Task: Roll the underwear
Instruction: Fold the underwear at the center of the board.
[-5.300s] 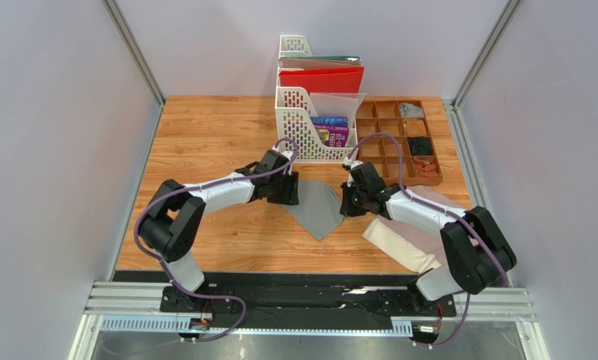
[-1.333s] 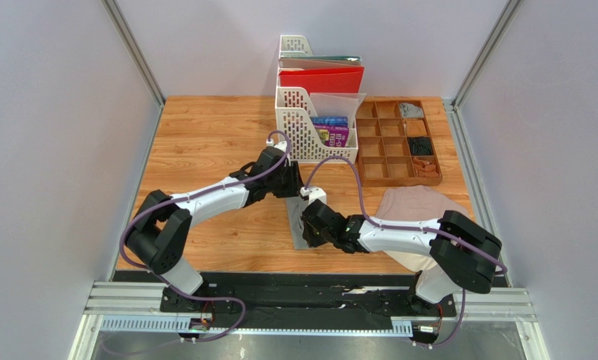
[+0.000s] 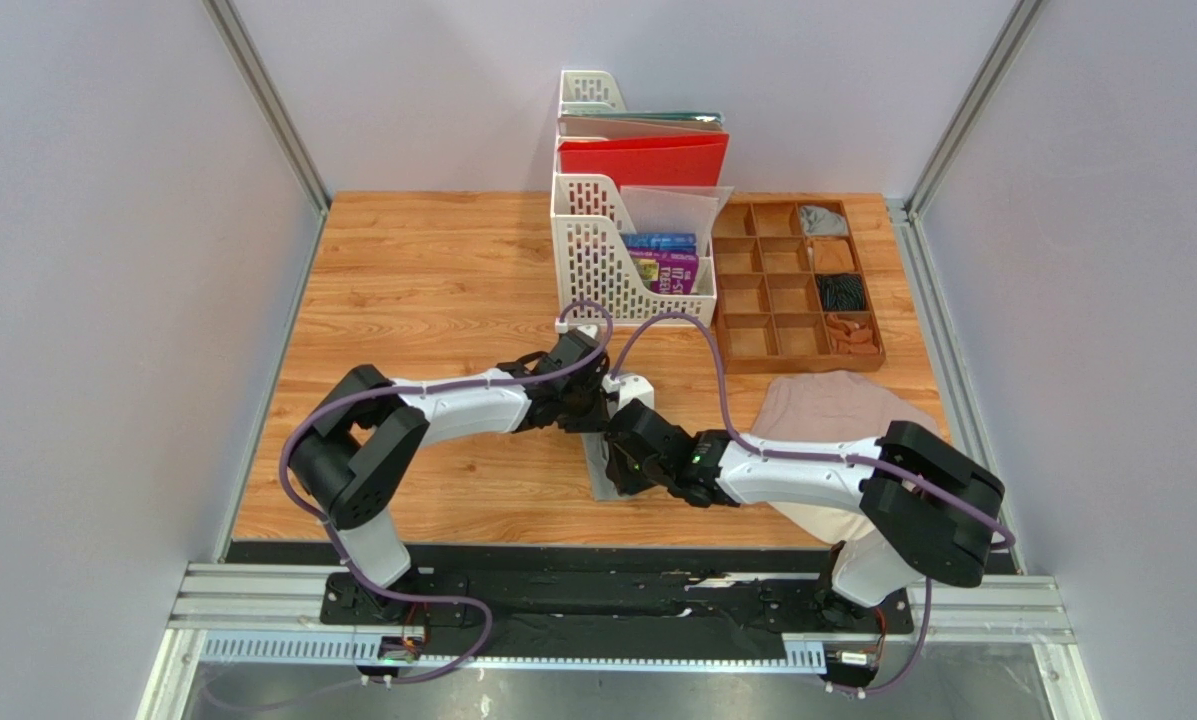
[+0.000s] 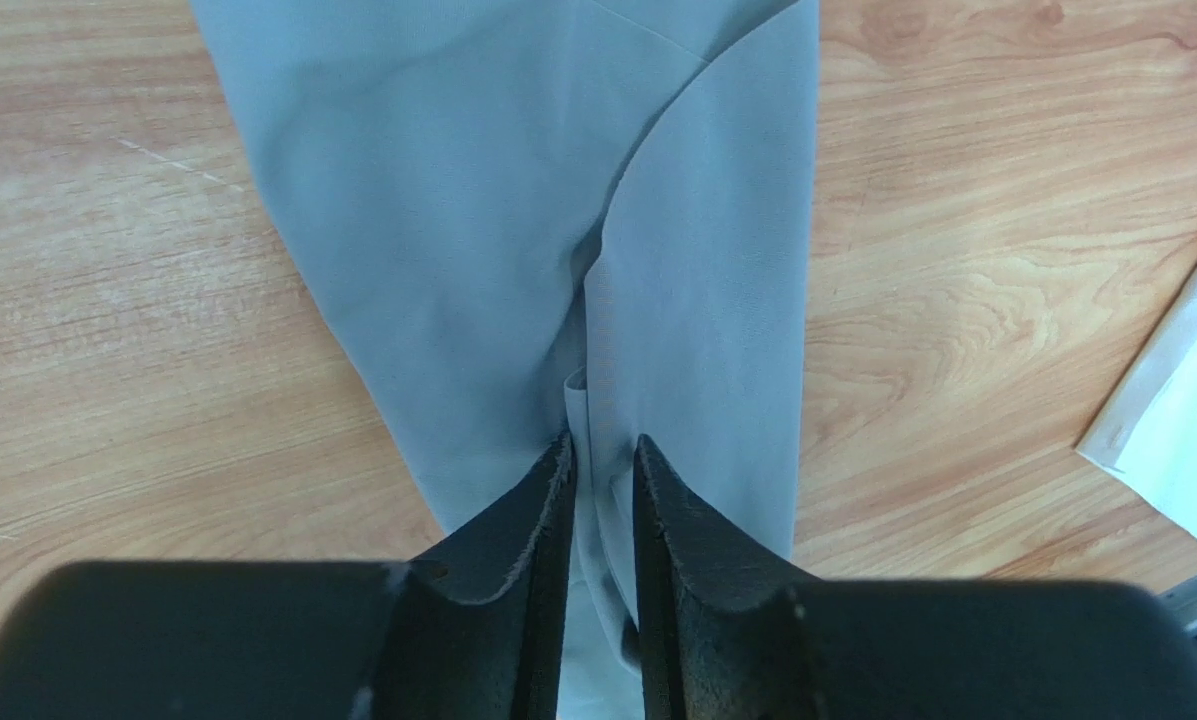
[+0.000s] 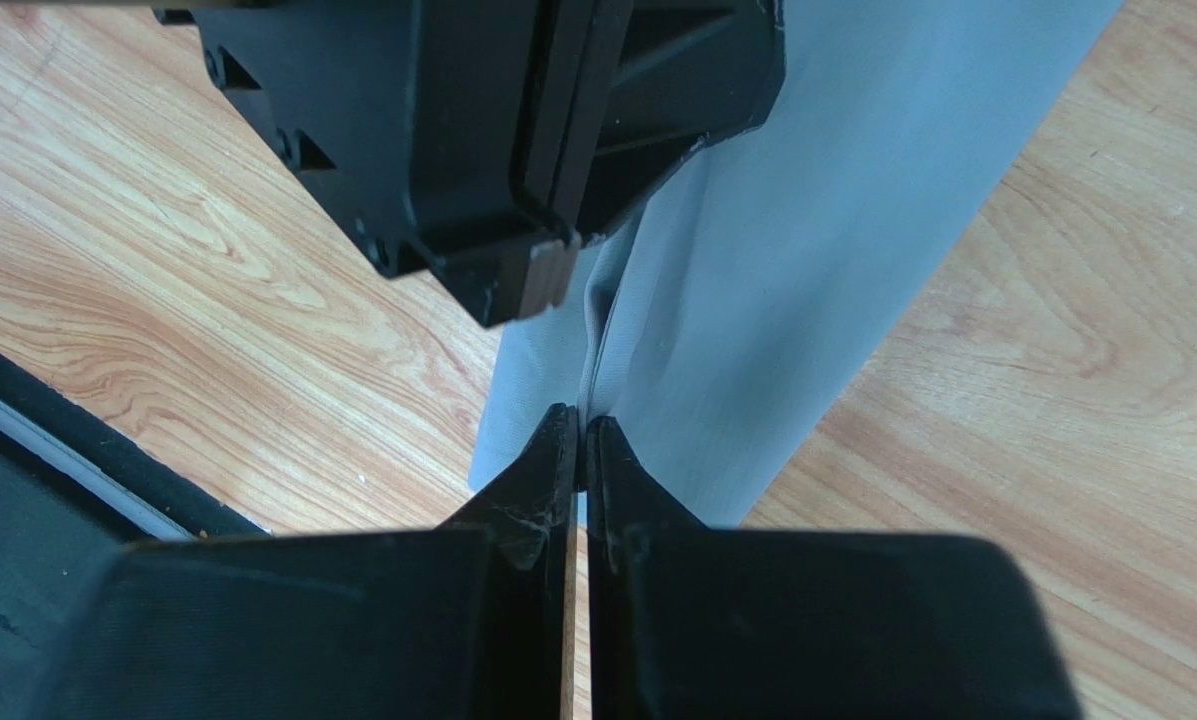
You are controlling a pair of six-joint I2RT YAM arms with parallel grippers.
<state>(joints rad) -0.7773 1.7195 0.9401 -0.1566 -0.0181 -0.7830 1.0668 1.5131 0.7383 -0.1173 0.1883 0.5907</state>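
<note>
The grey underwear (image 4: 454, 225) lies on the wooden table, folded lengthwise into a narrow strip, and is largely covered by both grippers in the top view (image 3: 600, 482). My left gripper (image 4: 601, 450) points down at the strip, its jaws a narrow gap apart with a raised fold edge between them. My right gripper (image 5: 579, 420) is shut on the fold at the strip's near end (image 5: 800, 255), just in front of the left gripper's black body (image 5: 529, 135). The pinkish-beige underwear (image 3: 830, 408) lies flat at the right, partly under the right arm.
Two white file racks (image 3: 619, 248) with folders and books stand at the back centre. A wooden compartment tray (image 3: 794, 323) with small items sits to their right. The rig's grey walls close in both sides, and a black rail runs along the near edge.
The left gripper has moved from the strip's far end toward the right gripper, and its jaws have narrowed. The right arm has moved to the left. Earlier the grey cloth lay spread out.
</note>
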